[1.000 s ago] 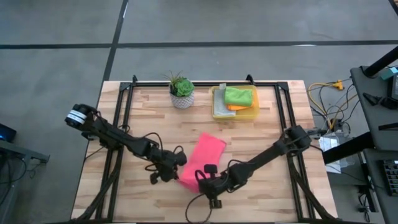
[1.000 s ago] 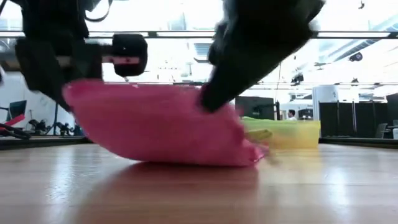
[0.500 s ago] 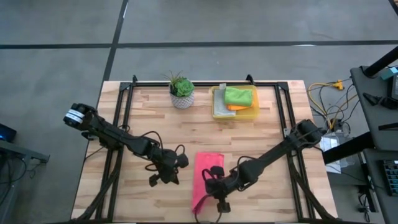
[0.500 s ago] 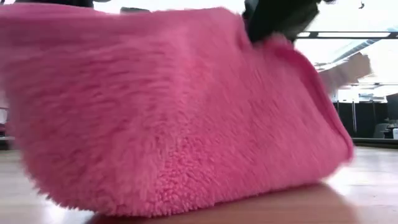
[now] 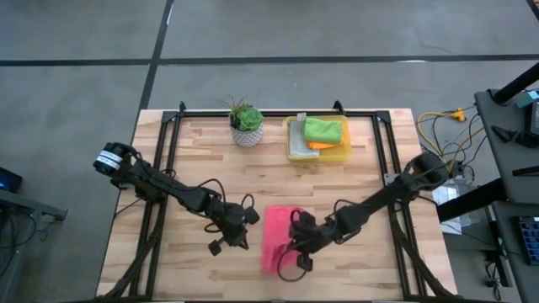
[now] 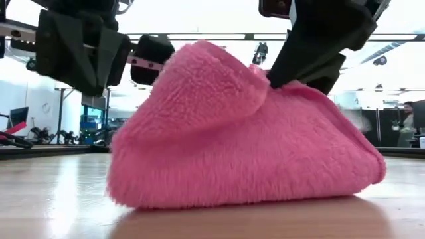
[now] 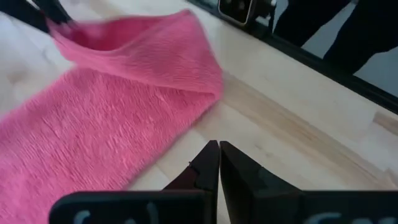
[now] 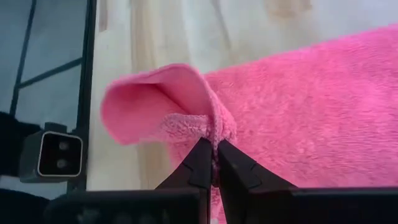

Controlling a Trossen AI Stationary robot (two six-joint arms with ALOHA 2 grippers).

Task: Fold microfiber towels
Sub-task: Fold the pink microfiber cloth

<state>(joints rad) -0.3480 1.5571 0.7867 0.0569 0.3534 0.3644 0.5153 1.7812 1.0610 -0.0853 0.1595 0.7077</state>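
- Left gripper [image 5: 226,242]: fingers pressed together, empty, hovering just beside the left edge of the pink towel [image 5: 276,238], clear of the cloth in its wrist view.
- Pink towel: lies near the table's [image 5: 370,202] front edge, between both grippers, already doubled over, one end lifted into a loose curl.
- Right gripper [image 5: 294,250]: pinching the towel's raised edge, a thin fold caught between the fingertips [image 8: 200,163].
- Handling, judged: light, soft, fluffy pile; no stiffness, so it sags and slumps once released; not fragile. Grip fair on the nap.
- Best hold, judged: corners or hem edge, thin layers only; a mid-cloth pinch would bunch it.
- Bin [image 5: 341,154] at the rear holds the green towel [image 5: 323,130] and orange towel [image 5: 321,145], stacked.
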